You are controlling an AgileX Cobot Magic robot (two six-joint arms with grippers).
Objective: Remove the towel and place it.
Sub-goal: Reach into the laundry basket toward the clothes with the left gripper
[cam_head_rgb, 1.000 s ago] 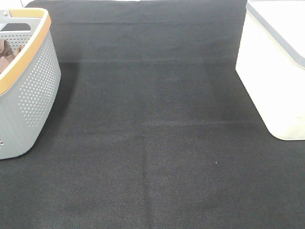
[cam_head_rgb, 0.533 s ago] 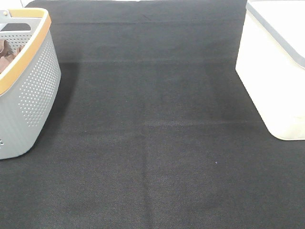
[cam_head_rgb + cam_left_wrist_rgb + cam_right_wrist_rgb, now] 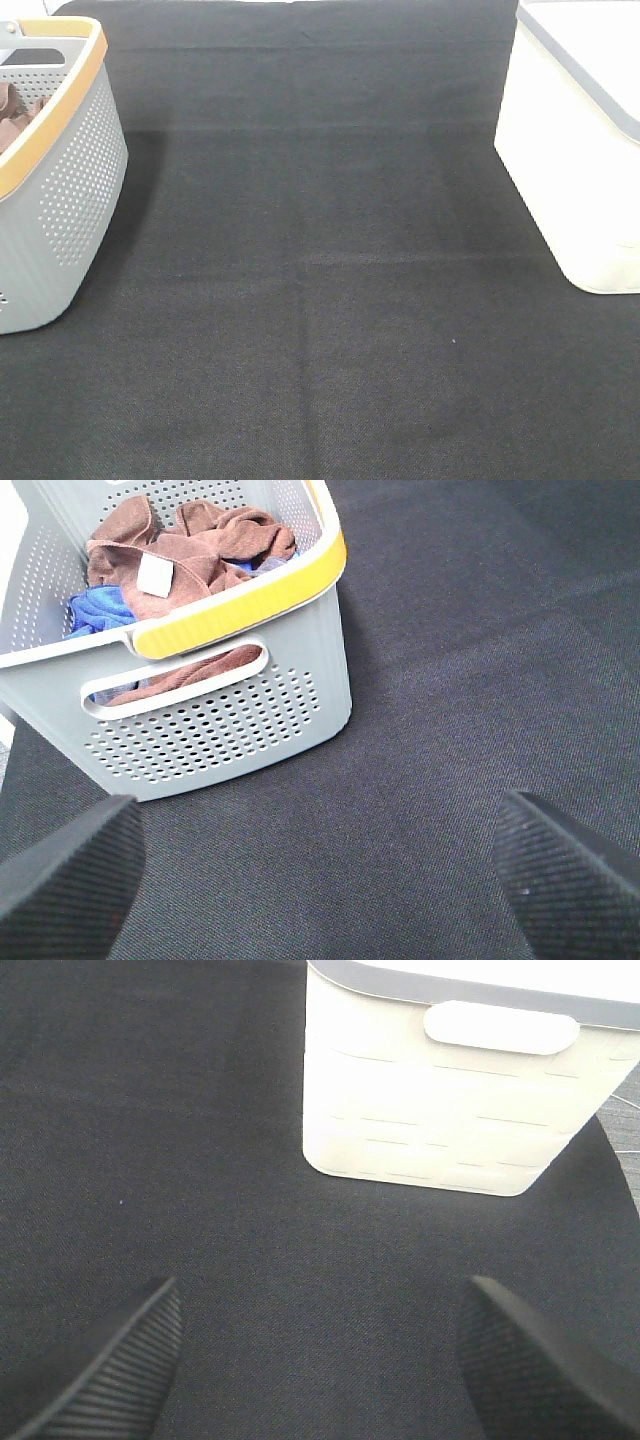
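Observation:
The towel (image 3: 130,550) is rust-brown with a small white tag and lies crumpled inside the grey basket (image 3: 220,730), which has a yellow rim. In the high view only a brown edge of cloth (image 3: 12,112) shows in the basket (image 3: 75,190) at the far left. My left gripper (image 3: 320,880) is open and empty, hovering over the black mat beside the basket's handle end. My right gripper (image 3: 320,1370) is open and empty over the mat, short of the white bin (image 3: 450,1110). Neither gripper shows in the high view.
A second bunched brown cloth (image 3: 235,530) and a blue cloth (image 3: 95,610) lie in the basket too. The white bin with a grey rim (image 3: 580,150) stands at the right. A black mat (image 3: 320,280) covers the table between basket and bin.

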